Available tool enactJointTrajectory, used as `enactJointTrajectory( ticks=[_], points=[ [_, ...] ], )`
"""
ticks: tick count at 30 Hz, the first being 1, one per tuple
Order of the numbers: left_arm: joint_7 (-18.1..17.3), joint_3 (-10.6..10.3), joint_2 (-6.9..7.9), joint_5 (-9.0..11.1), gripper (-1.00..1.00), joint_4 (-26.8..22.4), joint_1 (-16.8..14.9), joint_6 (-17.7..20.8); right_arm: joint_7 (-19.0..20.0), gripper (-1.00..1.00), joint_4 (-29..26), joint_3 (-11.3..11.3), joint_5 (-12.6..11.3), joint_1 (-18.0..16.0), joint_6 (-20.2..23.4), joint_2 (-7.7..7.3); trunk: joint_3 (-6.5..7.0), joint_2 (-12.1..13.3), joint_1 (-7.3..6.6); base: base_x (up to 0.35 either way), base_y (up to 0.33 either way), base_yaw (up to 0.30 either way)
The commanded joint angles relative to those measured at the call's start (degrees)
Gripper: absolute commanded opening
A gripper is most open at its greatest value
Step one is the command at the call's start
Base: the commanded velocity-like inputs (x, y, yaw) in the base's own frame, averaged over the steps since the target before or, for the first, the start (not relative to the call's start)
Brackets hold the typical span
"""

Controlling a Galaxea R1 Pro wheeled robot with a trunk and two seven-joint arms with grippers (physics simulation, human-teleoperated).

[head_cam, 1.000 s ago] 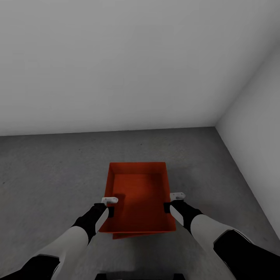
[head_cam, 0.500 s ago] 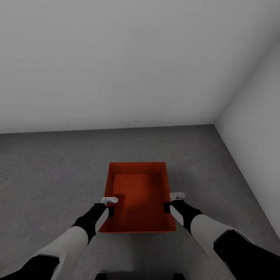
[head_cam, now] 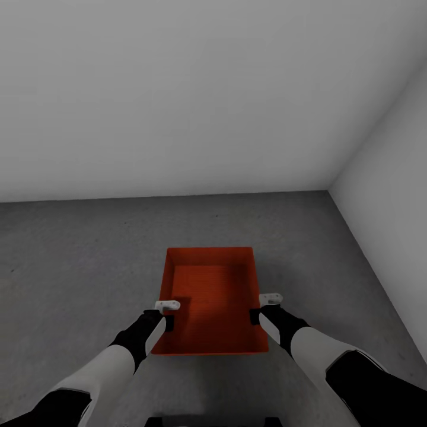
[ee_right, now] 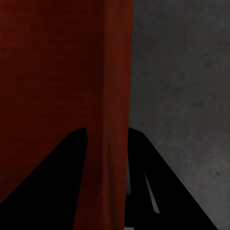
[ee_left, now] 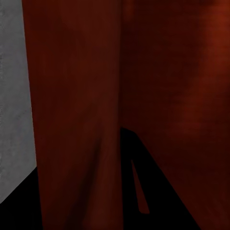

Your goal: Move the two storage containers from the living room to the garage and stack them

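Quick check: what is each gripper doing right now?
Left gripper: closed on the storage container's left wall.
Right gripper: closed on its right wall.

The head camera looks steeply down over both arms at a red container on grey floor. Each wrist camera sits tight against one container wall, sharing it and the floor with the head view

Plain white walls meeting at rt corner.
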Motion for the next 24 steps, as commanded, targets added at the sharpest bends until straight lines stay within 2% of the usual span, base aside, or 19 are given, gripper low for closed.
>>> enactJointTrajectory(
  ticks=[1, 10, 17, 24],
  points=[
    [0.62, -0.86, 0.24, -0.34, -1.0, -0.29, -0.04, 0.27, -0.23, -1.0, -0.04, 1.42, -3.15, 0.01, 0.31, -0.06, -0.04, -0.03, 0.0, 0.0, 0.0, 0.196],
    [0.62, -0.9, 0.24, -0.36, -1.0, -0.29, -0.03, 0.24, -0.25, -1.0, -0.04, 1.42, -3.15, 0.01, 0.31, -0.08, -0.04, -0.03, 0.0, 0.0, 0.0, 0.226],
    [0.62, -0.89, 0.24, -0.36, -1.0, -0.29, -0.04, 0.3, -0.25, -1.0, -0.04, 1.42, -3.15, 0.01, 0.3, -0.08, -0.04, -0.03, 0.0, 0.0, 0.0, 0.038],
    [0.53, -0.91, 0.24, -0.36, -1.0, -0.29, -0.03, 0.33, -0.25, -1.0, -0.04, 1.42, -3.15, 0.01, 0.31, -0.08, -0.04, -0.03, 0.0, 0.0, -0.183, 0.001]
  ],
)
